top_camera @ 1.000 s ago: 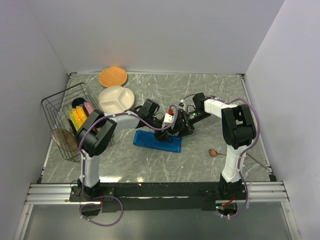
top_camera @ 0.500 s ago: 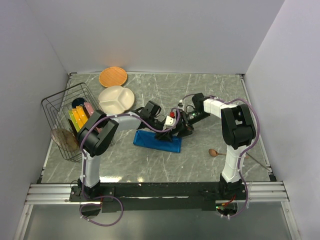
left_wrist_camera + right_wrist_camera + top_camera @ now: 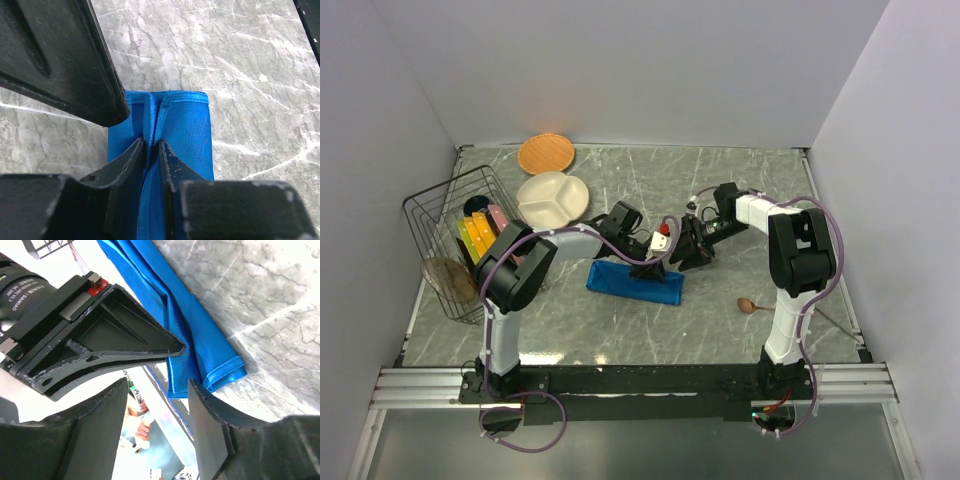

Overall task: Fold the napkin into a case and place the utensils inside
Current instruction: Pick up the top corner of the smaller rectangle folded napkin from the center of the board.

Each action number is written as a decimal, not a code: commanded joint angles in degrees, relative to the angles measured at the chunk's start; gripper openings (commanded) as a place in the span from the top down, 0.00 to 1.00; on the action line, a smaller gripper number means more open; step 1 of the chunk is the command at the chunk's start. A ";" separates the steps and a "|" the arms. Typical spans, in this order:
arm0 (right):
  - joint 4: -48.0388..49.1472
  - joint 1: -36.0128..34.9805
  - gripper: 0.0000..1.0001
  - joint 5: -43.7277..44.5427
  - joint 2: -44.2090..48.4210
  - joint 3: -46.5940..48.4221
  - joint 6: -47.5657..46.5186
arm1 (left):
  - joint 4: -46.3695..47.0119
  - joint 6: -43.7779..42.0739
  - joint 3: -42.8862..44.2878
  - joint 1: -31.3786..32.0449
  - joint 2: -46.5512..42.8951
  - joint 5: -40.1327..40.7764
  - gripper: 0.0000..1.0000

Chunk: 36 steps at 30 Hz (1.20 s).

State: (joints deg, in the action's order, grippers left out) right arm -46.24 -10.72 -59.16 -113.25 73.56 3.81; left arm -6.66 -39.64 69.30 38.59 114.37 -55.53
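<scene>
Left pincer now tighter on shiny blue napkin w/ thin ridge

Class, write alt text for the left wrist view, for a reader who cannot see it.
The left claw pinches a raised ridge of the folded blue napkin, seen from close above. The napkin lies as a narrow strip on the grey marbled table; a large black machine part fills the upper left.
</scene>
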 commanded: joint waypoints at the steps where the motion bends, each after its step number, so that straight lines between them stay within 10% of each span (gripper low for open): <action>1: -1.05 0.00 0.41 0.27 1.28 0.88 0.58 | 1.91 -1.58 0.31 0.35 -2.57 -2.13 0.74; 15: -4.30 -0.44 0.27 -1.66 -1.80 1.23 -2.67 | 1.91 -0.09 2.77 1.31 -0.81 -2.48 0.51; 36: -7.72 -0.88 0.27 -6.32 -3.20 2.03 -5.39 | -1.69 -0.79 5.58 2.10 1.38 -4.41 0.51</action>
State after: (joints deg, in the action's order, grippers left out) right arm -52.29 -11.11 -63.55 -115.74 73.60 -0.08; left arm -7.42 -37.98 72.66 39.99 115.20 -55.68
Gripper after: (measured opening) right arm 0.729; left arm 0.501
